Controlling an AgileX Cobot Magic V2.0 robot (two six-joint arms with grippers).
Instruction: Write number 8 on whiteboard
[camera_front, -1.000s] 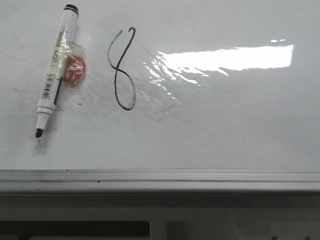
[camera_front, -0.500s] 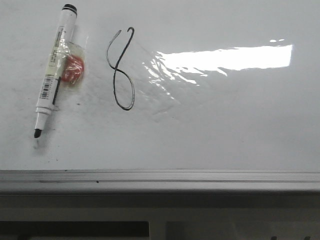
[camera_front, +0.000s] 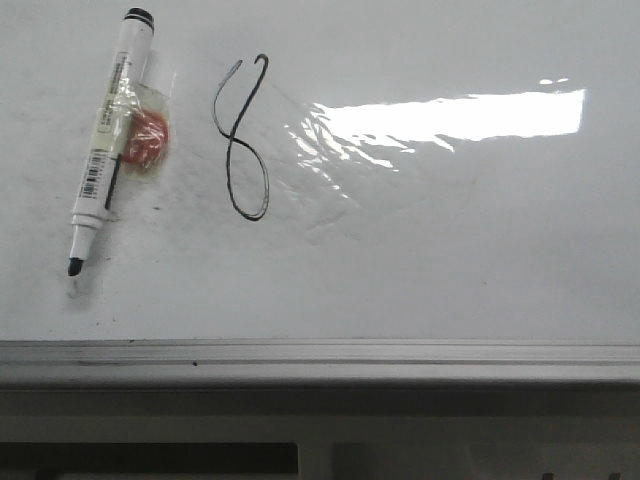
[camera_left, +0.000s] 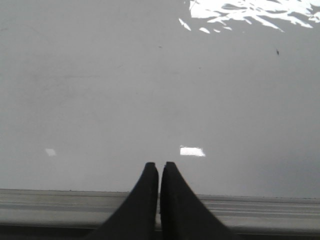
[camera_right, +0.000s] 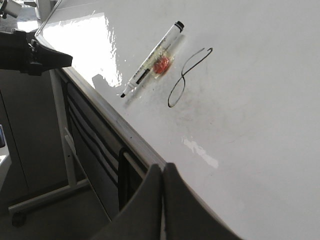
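A: So, from the left, what lies on the whiteboard (camera_front: 420, 280)?

B: First a marker (camera_front: 106, 146), white barrel, black cap end pointing away from the robot, bare black tip towards the near frame edge. It lies slightly tilted, with a reddish lump under clear tape (camera_front: 146, 137) touching its right side. Just to the right of that is the number 8 (camera_front: 243, 140), a thin black line, tall and narrow, its long axis running near to far. The lower loop is closed; the top stays open and ends in a small hook.

A: And further right?

B: Only glossy white board with faint grey smudges, rippled film and a bright band of glare.

A: Where are the arms?

B: Neither shows in the front view. The left gripper (camera_left: 160, 172) has its black tapered jaws pressed together on nothing, sitting over the grey metal frame with bare board ahead of it. The right gripper (camera_right: 162, 175) is likewise closed and empty, at the board's near edge; in its view the marker (camera_right: 151, 59) and the figure (camera_right: 187, 75) lie ahead of it, well apart from the jaws.

A: Which arm is nearer the figure?

B: I cannot tell for sure; the left wrist view shows neither marker nor figure.

A: Is the job finished?

B: I judge it largely done. If the top needed closing, an arm would first have to take the marker along its barrel.
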